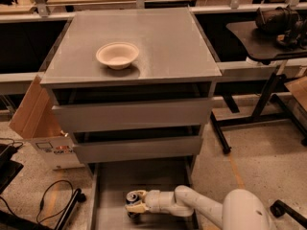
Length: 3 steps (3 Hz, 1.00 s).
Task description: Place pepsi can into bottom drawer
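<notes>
**Entry: blue can held low inside the open drawer; release hazards**

Hazards. The small dark blue pepsi can with silver top (133,198) sits tilted in the jaws, its top turned up. Whether its base touches the floor beneath the jaws cannot be told. Released at this tilt, it would likely tip and roll across the wide, shallow grey metal bottom drawer (144,175). Jaws parted too little on retreat could drag it over. The flat grey middle drawer front (136,149) lies above and beyond the jaws, so a forward lift risks a knock.

Pose. The white jointed arm (192,203) reaches in low and nearly level from the drawer's right side. The jaws are inside the tray, near its middle, and appear clenched on the can's lower body.

Elsewhere. The cream round bowl (117,55) rests on the grey tabletop (172,42), high above the jaws and well apart.
</notes>
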Motion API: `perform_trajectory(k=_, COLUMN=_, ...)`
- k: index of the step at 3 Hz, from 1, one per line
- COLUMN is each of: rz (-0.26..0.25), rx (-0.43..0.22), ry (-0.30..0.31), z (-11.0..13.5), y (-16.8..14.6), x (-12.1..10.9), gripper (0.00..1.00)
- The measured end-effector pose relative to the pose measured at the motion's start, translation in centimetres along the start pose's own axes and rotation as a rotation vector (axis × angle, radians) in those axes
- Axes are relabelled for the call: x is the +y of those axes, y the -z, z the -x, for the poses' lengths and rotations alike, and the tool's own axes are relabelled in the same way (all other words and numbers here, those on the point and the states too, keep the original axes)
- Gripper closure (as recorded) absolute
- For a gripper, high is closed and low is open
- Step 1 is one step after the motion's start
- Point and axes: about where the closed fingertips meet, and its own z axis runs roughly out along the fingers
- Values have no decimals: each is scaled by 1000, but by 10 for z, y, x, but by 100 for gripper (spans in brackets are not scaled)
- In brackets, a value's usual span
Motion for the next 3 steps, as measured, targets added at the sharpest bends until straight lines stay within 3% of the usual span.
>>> perform_trajectory(k=1, rz=-31, rx=-13, ry=6, z=-17, y=-6, x=-5, gripper=100)
perform_trajectory(k=2, rz=-74, rx=-68, ry=59, z=-14, y=-8, x=-19, gripper=100)
perform_trajectory(k=3, rz=-75, rx=-73, ry=68, z=-13, y=-9, x=-20, gripper=84)
